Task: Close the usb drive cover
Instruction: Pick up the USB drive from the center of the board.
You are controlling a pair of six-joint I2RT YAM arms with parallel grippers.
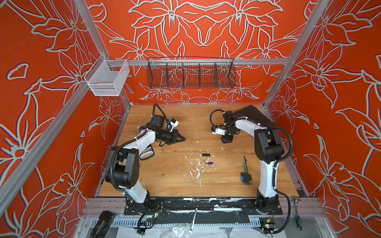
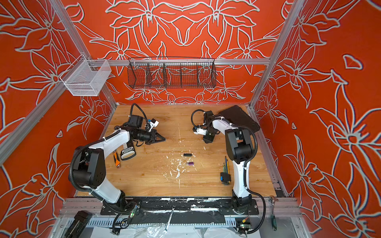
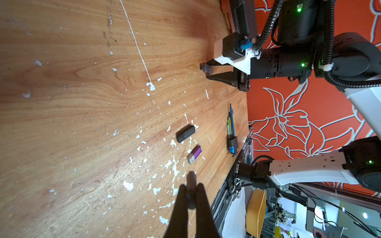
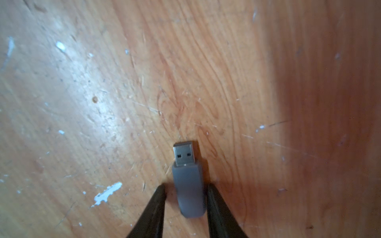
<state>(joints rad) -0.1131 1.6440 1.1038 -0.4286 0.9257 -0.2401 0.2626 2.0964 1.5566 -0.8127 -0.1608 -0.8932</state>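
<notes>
A grey usb drive [image 4: 188,181] lies on the wooden table with its metal plug [image 4: 184,153] bare, pointing away from the right wrist. My right gripper [image 4: 186,186] is open around the drive's body: one finger touches its side and a narrow gap shows at the other. The left wrist view shows that drive [image 3: 205,68] at the right gripper's tips [image 3: 207,71]. My left gripper [image 3: 191,185] is shut on a small grey cover [image 3: 191,177] that sticks out past its tips. In a top view the left gripper [image 1: 183,139] hovers left of centre and the right gripper [image 1: 224,141] points down at the table.
A black capped usb drive [image 1: 206,154] and a purple usb drive [image 1: 209,163] lie mid-table among white paint chips. A hex key set [image 1: 246,174] sits near the right arm. A tape measure [image 1: 146,153] lies under the left arm, and a black case [image 1: 253,117] lies back right.
</notes>
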